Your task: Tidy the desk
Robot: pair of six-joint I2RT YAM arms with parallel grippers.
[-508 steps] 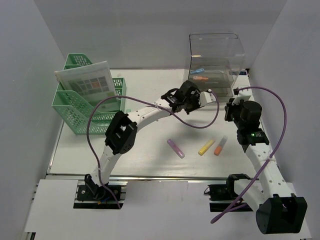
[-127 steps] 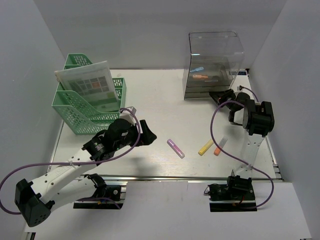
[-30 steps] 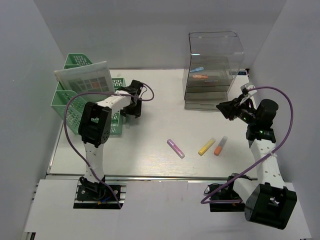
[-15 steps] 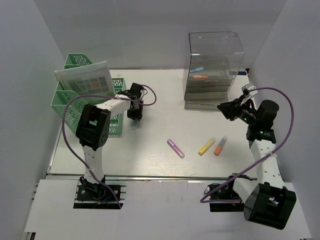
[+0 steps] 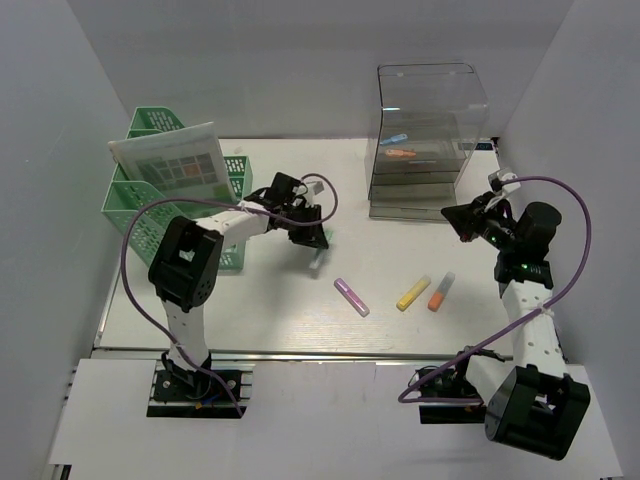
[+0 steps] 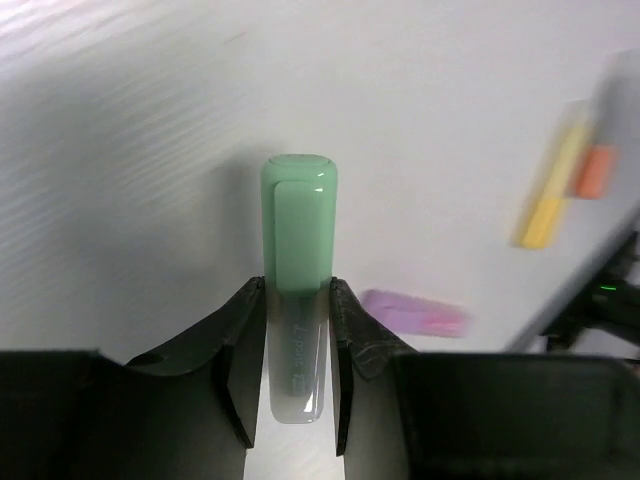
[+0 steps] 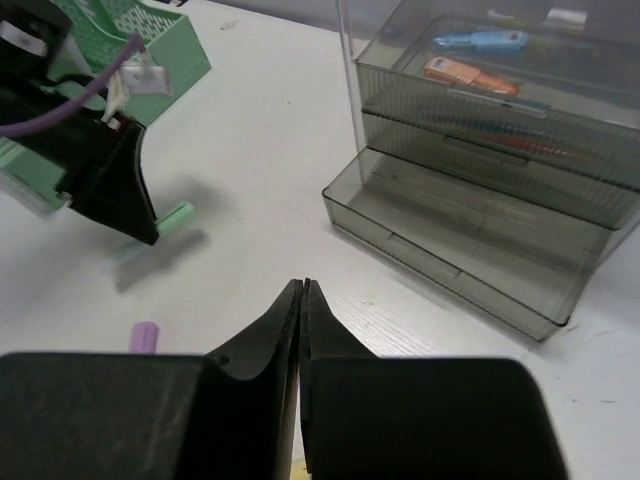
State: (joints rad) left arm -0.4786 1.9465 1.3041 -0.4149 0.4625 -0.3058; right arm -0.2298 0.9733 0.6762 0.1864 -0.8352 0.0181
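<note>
Jaws on the left gripper [image 6: 298, 292] are closed around the barrel of a green highlighter [image 6: 298, 205], cap pointing away from the wrist, so that arm has a load in hand over the middle of the desk [image 5: 290, 325]. From the right wrist view the pen seems to hang just above the white surface with a shadow beneath it, though I cannot tell for sure whether its tip touches. The right gripper [image 7: 302, 290] has its jaws pressed together on nothing, and hovers near the front of the clear drawer organizer [image 5: 425, 130] at the far right. As a judgement, the tidying is partly done: a blue pen [image 7: 480, 40] and an orange pen [image 7: 468, 75] already lie in the organizer's upper trays, and a booklet [image 5: 170, 165] stands in the green mesh file tray [image 5: 160, 225] at the far left. Left to do are the held highlighter and three loose ones on the desk nearer the front: a purple highlighter [image 5: 351, 297], a yellow highlighter [image 5: 413, 293] and an orange highlighter [image 5: 441, 292], the last two just beside each other. If the organizer is the goal, the right arm, parked near its open front, looks like the main obstacle to the left arm's approach.
</note>
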